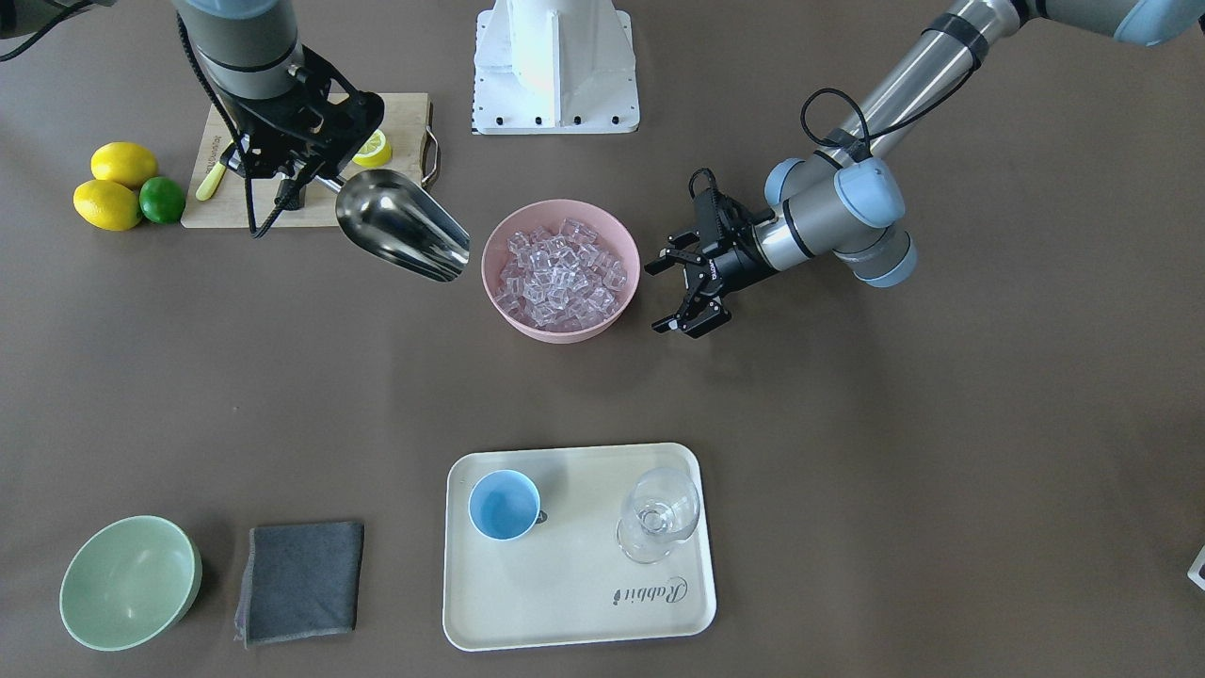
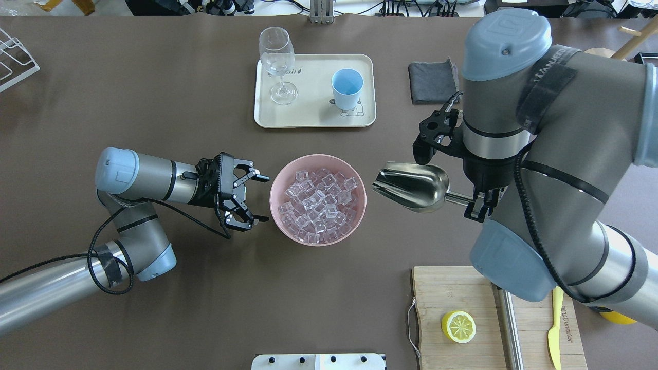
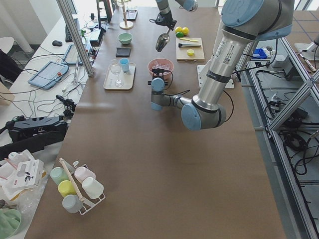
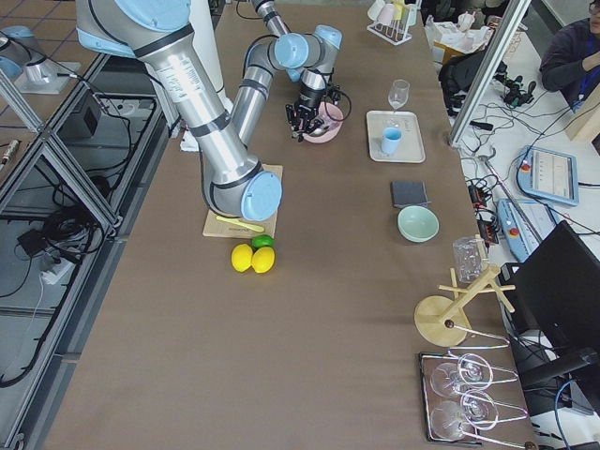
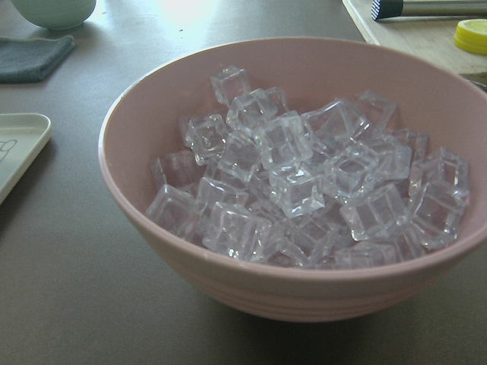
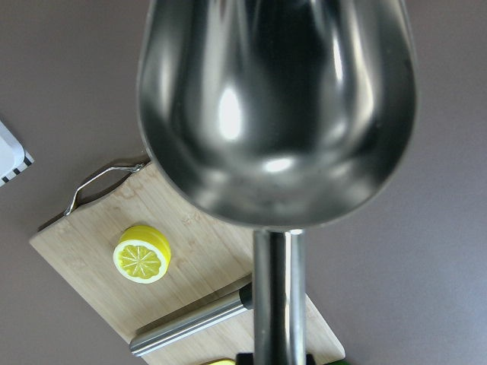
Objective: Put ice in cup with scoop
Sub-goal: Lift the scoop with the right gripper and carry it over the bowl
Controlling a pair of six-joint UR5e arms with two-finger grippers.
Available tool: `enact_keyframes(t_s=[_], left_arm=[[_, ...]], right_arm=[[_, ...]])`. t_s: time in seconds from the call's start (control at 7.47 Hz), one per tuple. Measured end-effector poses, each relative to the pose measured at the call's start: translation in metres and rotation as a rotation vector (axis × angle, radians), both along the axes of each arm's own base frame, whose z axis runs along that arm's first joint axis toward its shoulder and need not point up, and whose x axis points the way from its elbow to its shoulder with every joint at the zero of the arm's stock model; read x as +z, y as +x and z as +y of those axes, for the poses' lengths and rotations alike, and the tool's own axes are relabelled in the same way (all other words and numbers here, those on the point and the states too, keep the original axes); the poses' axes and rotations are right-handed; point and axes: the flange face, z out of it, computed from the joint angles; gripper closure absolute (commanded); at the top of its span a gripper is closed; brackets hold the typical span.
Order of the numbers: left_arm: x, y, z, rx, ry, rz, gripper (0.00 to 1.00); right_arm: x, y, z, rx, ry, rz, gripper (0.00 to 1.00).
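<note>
Ice [image 2: 318, 205] lies heaped in a pink bowl [image 5: 304, 296] at the centre of the overhead view, and by the look of it no cube has reached the cup [image 2: 347, 87]. The cup stands empty at the upper middle of that frame, on the right half of a cream tray [image 2: 313, 110] beside a stemmed glass [image 2: 276, 56].

The scoop [image 2: 411, 187] hangs above the counter [image 2: 154, 103] just right of the bowl, its mouth turned toward the rim. The right pincer [image 2: 475, 201] is clamped on its rod handle. The right wrist view shows the trough bare.

The left pincer [image 2: 261, 198] is spread wide just left of the bowl, fingers aimed at it and holding nothing.

Judged from this, the scoop is in hand, while the digging, the carry to the tray and the tipping all remain.

The cubes are clear and glassy with softened corners, piled loosely. The scoop is mirror-bright steel, a rounded trough on a straight rod. The bowl is smooth, matte and thick-walled. The cup is a small, plain, light-blue round.
</note>
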Motion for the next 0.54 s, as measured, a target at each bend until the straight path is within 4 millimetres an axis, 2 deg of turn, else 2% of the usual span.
enact_keyframes(t_s=[0.54], left_arm=[[-0.004,0.003,0.004,0.03,-0.013,0.005,0.02]], right_arm=[[-0.025,-0.037,-0.008,-0.034,-0.092,0.125,1.0]])
